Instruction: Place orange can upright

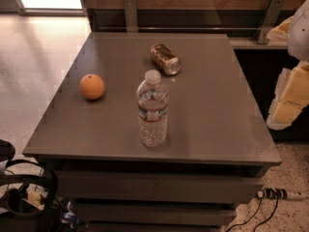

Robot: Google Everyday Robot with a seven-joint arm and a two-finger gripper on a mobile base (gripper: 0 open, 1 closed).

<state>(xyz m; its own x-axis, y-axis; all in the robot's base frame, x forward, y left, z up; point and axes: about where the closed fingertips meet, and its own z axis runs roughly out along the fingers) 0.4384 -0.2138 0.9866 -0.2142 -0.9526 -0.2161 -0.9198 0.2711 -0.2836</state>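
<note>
The orange can (165, 59) lies on its side on the grey table (217, 124), toward the back middle, with a silver end facing front-right. It is coppery brown with pale markings. My gripper (289, 98), white and pale yellow, hangs in the air at the right edge of the view. It is off the table's right side, well apart from the can, and holds nothing that I can see.
A clear water bottle (153, 111) stands upright in front of the can. A round orange fruit (91, 86) sits to the left. A wooden bench with metal brackets (130, 13) runs behind the table. Cables and a power strip (275, 194) lie on the floor at the lower right.
</note>
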